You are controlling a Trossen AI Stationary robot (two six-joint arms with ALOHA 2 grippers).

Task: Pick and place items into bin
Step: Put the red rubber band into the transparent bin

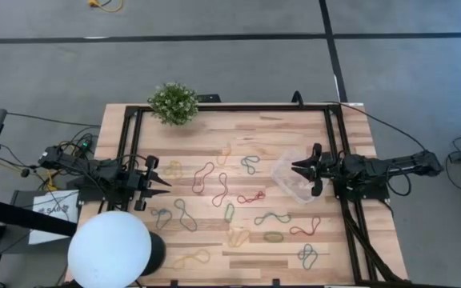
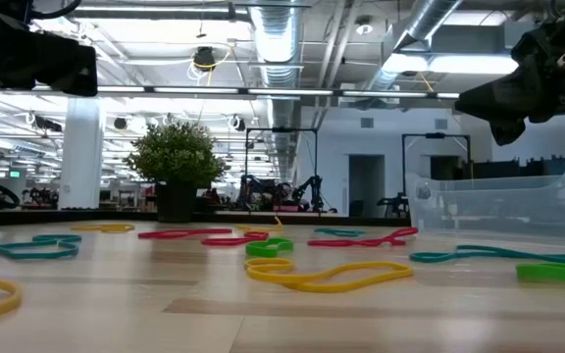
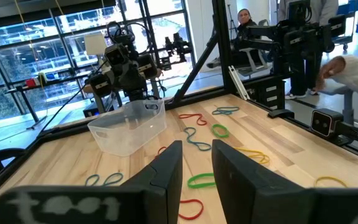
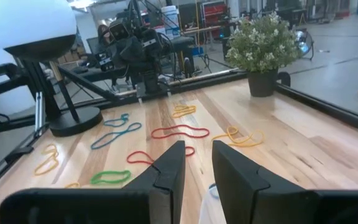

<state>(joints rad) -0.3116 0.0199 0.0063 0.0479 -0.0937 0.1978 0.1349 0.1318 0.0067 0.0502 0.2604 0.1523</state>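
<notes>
Several thin rubber bands in red, green, blue and yellow lie flat across the middle of the wooden table. The clear bin stands on the table's right side; it also shows in the low view and the left wrist view. My right gripper hangs open above the bin, clear of it. My left gripper is open at the table's left side, raised above the bands, with nothing between its fingers.
A green potted plant stands at the far edge, left of centre. A white lamp globe on a black base covers the near left corner. Black frame rails run along the table's sides. A person's sleeve shows beyond the table.
</notes>
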